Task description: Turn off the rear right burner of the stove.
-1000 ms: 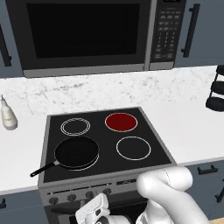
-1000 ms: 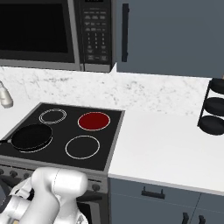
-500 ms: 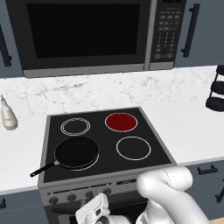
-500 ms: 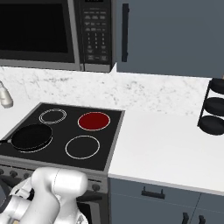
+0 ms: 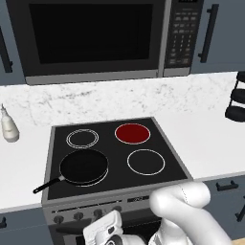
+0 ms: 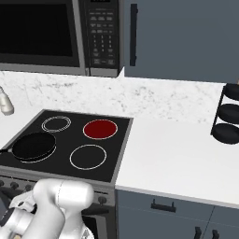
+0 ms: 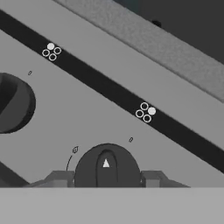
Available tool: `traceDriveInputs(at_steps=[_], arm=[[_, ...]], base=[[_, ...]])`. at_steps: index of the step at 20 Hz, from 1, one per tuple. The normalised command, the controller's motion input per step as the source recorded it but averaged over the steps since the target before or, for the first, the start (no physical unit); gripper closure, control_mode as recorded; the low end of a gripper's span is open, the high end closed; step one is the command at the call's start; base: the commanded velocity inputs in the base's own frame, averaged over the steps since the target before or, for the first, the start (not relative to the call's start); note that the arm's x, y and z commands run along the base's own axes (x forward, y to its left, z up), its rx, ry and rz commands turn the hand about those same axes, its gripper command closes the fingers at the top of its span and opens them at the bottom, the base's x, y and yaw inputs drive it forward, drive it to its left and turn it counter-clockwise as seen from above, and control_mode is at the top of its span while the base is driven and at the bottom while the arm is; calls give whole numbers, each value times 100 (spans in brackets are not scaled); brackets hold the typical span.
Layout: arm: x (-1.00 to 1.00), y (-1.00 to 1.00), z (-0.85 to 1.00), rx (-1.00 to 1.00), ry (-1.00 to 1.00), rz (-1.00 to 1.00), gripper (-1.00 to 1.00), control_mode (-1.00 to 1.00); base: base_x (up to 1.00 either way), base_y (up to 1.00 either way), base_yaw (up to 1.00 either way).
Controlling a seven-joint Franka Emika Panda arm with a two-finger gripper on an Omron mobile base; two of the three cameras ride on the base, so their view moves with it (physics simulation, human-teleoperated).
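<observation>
Now: Gripper At Knob, Burner Red

My gripper (image 7: 107, 177) straddles a dark knob (image 7: 107, 168) on the stove (image 5: 115, 158) front panel, fingertips (image 7: 59, 178) flanking it; whether they touch it I cannot tell. Rear right burner (image 5: 132, 133) shows solid red, behind the plain ring (image 5: 146, 161). A pan (image 5: 83, 167) sits front left.
</observation>
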Motion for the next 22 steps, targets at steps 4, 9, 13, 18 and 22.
traceDriveInputs(at_steps=[4, 9, 13, 18, 22], arm=[[0, 0, 37, 53, -15, -23, 100, -100], [0, 0, 25, 59, -24, -31, 100, -100], [0, 0, 22, 58, -29, -36, 100, -100], [0, -5, 19, 48, -28, -37, 100, -100], [-4, 0, 0, 3, -8, -4, 100, -100]], base=[[0, 0, 0], [0, 0, 0], [0, 0, 0], [0, 0, 0], [0, 0, 0]])
